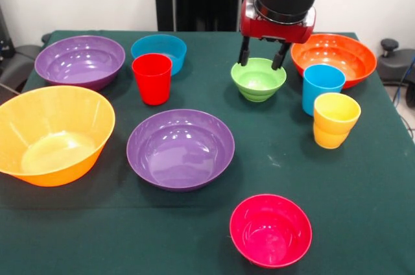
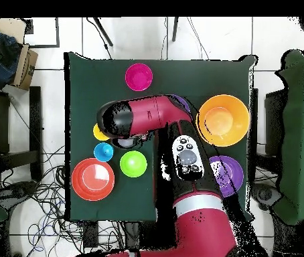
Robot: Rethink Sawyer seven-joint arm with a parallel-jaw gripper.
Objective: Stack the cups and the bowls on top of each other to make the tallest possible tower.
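Gripper (image 1: 262, 61) fingers spread, held well above the table.

The arm (image 2: 156, 114) is showing glossy red shells joined by black cylindrical segments. A pale grey oval panel with dark buttons (image 2: 186, 156) is sitting at its 5 o'clock side. The wrist (image 1: 279, 21) is wearing a red housing under a black cuff, two black fingers (image 1: 244, 51) hanging beneath.

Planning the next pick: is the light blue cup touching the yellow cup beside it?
Cannot tell. In the front view the yellow cup overlaps the light blue cup; the arm partly hides them overhead.
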